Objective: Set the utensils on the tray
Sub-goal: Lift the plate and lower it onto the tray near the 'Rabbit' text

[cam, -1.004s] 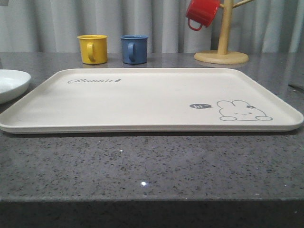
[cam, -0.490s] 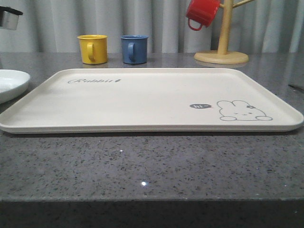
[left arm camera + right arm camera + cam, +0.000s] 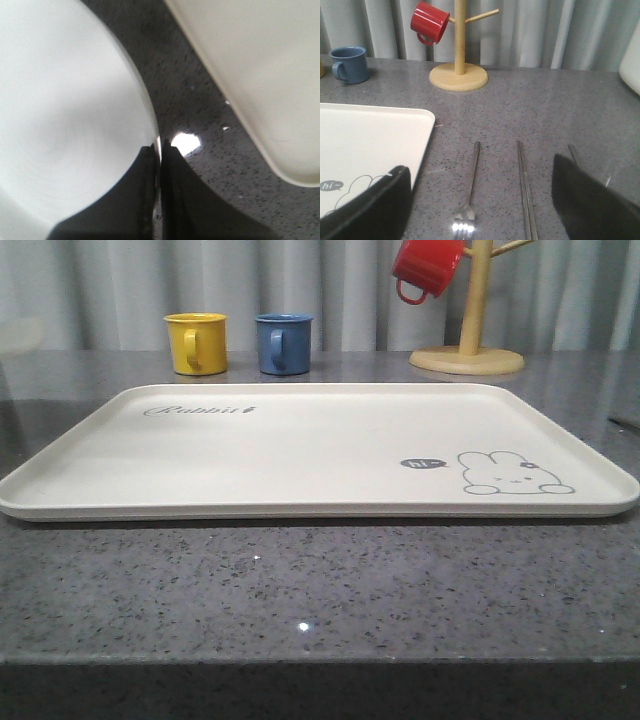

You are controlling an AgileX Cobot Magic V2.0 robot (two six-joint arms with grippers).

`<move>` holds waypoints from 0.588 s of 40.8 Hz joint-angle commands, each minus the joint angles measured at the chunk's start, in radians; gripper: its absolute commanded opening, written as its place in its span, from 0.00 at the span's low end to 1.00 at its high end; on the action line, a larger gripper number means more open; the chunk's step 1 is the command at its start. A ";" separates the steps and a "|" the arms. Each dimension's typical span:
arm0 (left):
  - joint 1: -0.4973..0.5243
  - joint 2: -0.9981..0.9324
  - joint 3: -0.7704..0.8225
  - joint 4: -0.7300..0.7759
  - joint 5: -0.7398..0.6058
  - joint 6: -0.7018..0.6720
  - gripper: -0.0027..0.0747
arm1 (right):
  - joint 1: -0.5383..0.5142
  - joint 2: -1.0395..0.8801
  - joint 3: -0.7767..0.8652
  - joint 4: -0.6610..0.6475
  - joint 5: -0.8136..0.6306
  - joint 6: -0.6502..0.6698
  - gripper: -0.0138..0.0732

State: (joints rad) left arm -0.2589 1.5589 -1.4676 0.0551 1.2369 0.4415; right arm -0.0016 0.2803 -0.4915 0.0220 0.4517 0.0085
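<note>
Since the plate [image 3: 65, 115] is pinched at its rim between the left gripper's [image 3: 159, 150] fingers, closed down tight on the thin edge, the step in hand looks like carrying it over to the tray [image 3: 300, 455]. A rim pinch like that probably gets wobbly, so the plate should be kept level and moved slowly, lifted clear of the tray's raised rim before anything is lowered. In the left wrist view the tray's rounded corner is seen close beside the plate, with a strip of speckled counter [image 3: 320, 590] between them, so not much travel is needed. Release is best held off until the plate sits flat.

The right gripper [image 3: 480, 200] is spread wide, nothing held, hovering over the counter just off the tray's right edge. Below it the fork [image 3: 468, 190] and chopsticks [image 3: 525, 192] are laid out side by side, apart from each other, handles pointing away. A third metal piece is partly hidden behind the right finger, likely the spoon, but that can't be told for sure.

As for containers: nothing is on the tray yet, nothing can be seen on the plate. The yellow mug [image 3: 195, 342] and blue mug [image 3: 283, 343] are standing behind the tray, insides not visible. A red mug [image 3: 425, 268] is hung on the wooden rack [image 3: 468, 335].
</note>
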 commanded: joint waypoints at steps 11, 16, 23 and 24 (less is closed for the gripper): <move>-0.328 -0.038 -0.174 0.008 -0.033 -0.038 0.01 | -0.006 0.018 -0.035 -0.001 -0.076 -0.009 0.85; -0.465 0.020 -0.197 0.009 -0.040 -0.038 0.01 | -0.006 0.018 -0.035 -0.001 -0.076 -0.009 0.85; -0.561 0.115 -0.227 0.011 0.017 -0.040 0.01 | -0.006 0.018 -0.035 -0.001 -0.076 -0.009 0.85; -0.564 0.131 -0.232 0.011 0.029 -0.040 0.01 | -0.006 0.018 -0.035 -0.001 -0.076 -0.009 0.85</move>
State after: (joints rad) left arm -0.7938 1.6878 -1.6548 0.0588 1.2414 0.4178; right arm -0.0016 0.2803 -0.4915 0.0220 0.4517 0.0085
